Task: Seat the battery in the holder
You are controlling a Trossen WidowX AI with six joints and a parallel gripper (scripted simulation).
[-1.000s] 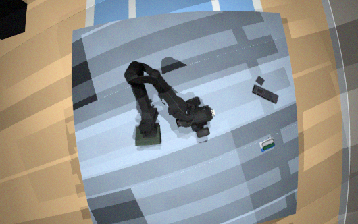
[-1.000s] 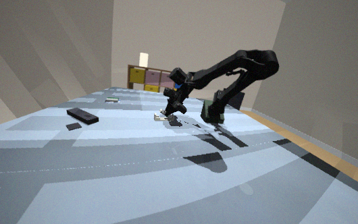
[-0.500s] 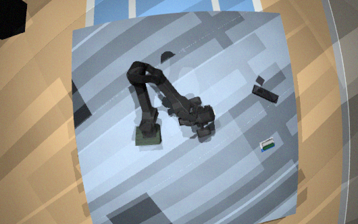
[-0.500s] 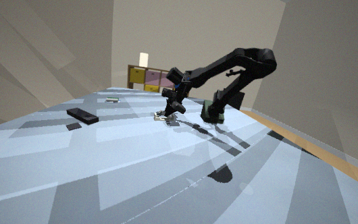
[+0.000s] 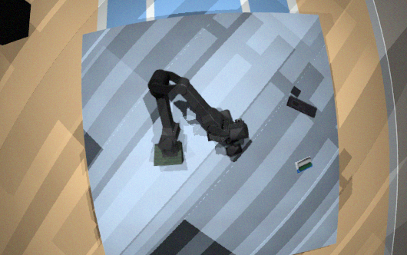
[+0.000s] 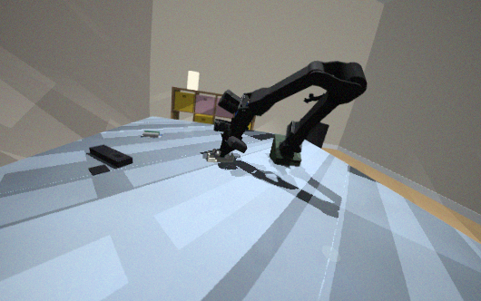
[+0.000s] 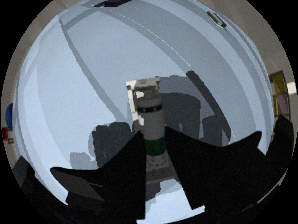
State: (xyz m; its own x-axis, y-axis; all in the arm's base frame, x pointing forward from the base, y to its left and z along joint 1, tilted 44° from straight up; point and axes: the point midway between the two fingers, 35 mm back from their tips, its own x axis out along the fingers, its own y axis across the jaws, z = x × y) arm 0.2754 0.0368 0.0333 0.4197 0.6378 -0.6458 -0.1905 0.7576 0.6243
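No text or labels can be read.

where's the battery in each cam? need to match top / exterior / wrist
Top: not visible, hidden under the gripper just right of centre.
Exterior: mostly hidden under the gripper head; only the pale holder shows beneath it, left of centre.
Wrist: the battery is centre frame, clamped between the jaws, far end at the holder.
Shared landmark: long black bar, upper right from top, left in exterior, top edge in wrist.

holder mostly hidden under claw
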